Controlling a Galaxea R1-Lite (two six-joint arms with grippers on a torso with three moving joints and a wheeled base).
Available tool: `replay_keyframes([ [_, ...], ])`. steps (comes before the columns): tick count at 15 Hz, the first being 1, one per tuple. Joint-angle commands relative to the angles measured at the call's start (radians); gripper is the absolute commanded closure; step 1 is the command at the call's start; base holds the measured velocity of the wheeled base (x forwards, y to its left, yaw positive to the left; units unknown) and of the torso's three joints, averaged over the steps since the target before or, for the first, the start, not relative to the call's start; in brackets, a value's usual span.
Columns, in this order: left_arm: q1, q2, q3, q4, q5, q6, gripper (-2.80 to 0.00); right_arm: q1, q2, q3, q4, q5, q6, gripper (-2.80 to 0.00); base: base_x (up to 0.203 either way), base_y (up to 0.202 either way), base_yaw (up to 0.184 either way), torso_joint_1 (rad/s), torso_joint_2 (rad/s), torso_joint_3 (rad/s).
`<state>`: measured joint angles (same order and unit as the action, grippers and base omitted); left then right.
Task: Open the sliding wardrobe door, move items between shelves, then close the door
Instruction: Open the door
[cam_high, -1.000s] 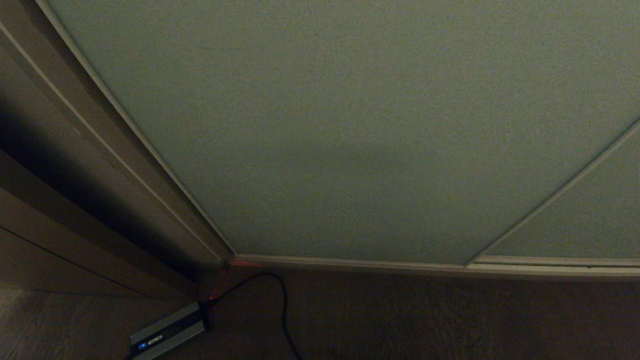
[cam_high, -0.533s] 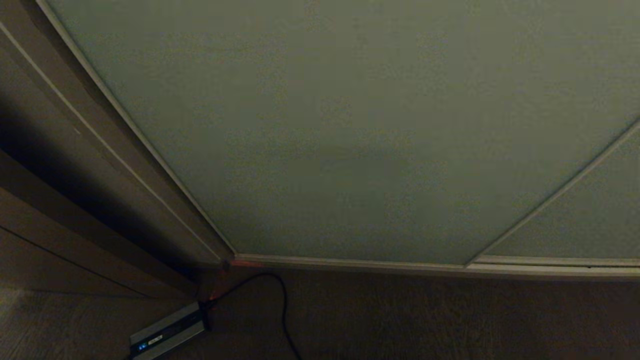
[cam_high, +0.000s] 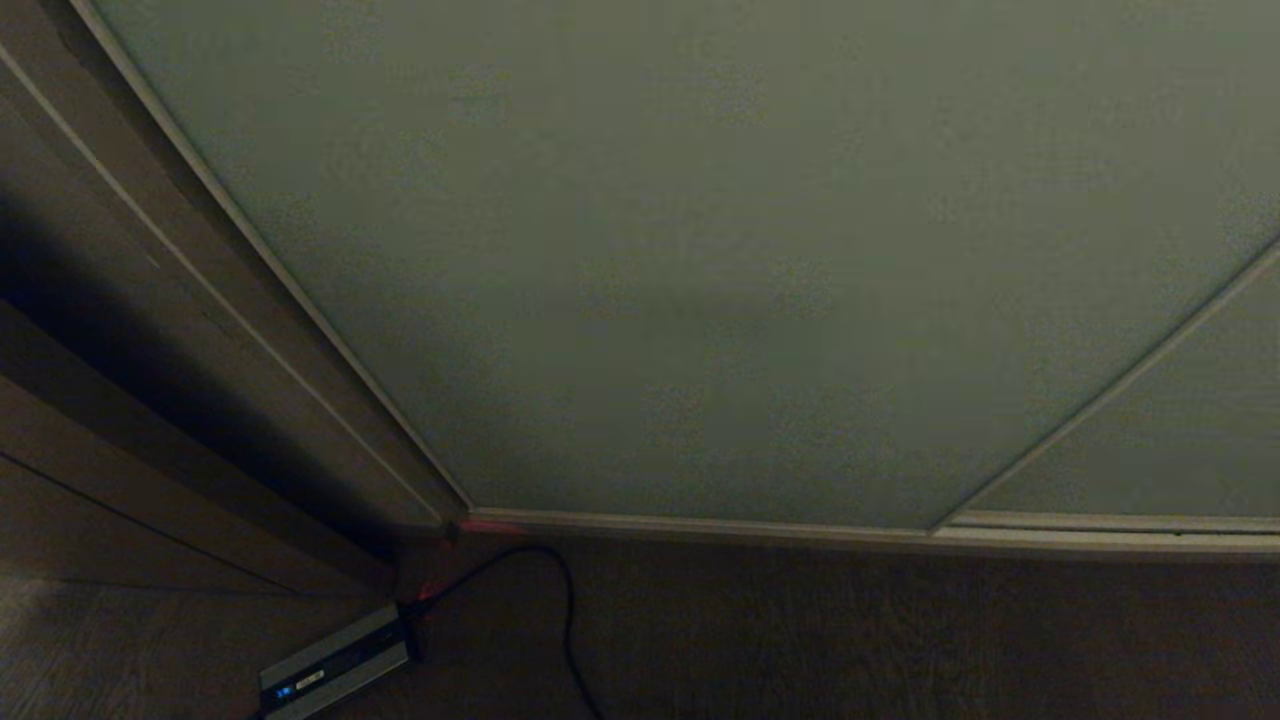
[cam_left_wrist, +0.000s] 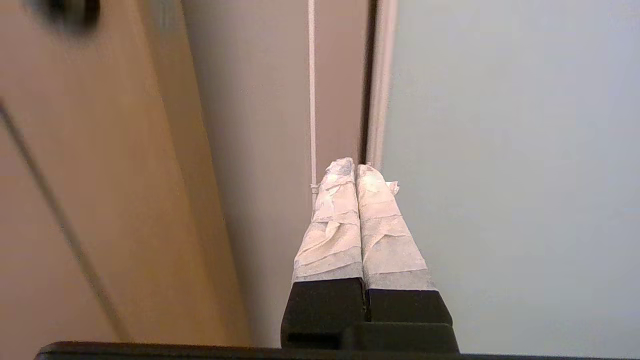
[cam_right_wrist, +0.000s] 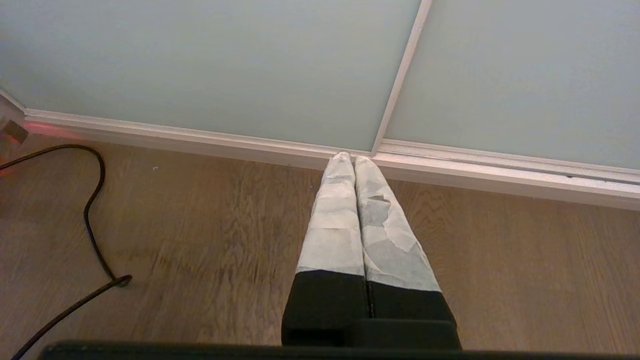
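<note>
The sliding wardrobe door is a large pale grey-green panel that fills the head view and stands closed. The items and the shelves are hidden behind it. Neither arm shows in the head view. In the left wrist view my left gripper is shut and empty. Its taped fingers point at the door's thin pale frame, at the panel's left edge. In the right wrist view my right gripper is shut and empty. It hangs over the wood floor, pointing at the floor rail.
A small silver-grey power brick with a blue light lies on the floor at the lower left. Its black cable loops toward the rail. A beige side panel and a brown wooden surface stand left of the door.
</note>
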<state>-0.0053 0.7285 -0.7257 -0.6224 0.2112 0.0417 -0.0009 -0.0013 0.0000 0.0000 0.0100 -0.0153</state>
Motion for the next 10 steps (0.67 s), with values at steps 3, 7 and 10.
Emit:
replay_keyframes([
  [3, 0.001, 0.215, -0.069, -0.199, 0.031, 0.007, 0.00, -0.001, 0.000, 0.003, 0.000, 0.001, 0.000, 0.00, 0.000, 0.000, 0.000, 0.000, 0.00, 0.000],
  [7, 0.000, 0.348, -0.147, -0.314, 0.041, 0.036, 0.00, -0.001, 0.000, 0.003, 0.000, 0.001, 0.000, 0.00, 0.000, 0.000, 0.000, 0.000, 0.00, 0.000],
  [10, 0.004, 0.439, -0.229, -0.341, 0.042, 0.038, 0.00, 0.001, 0.000, 0.003, 0.000, 0.001, 0.000, 0.00, 0.000, 0.000, 0.000, 0.000, 0.00, 0.000],
])
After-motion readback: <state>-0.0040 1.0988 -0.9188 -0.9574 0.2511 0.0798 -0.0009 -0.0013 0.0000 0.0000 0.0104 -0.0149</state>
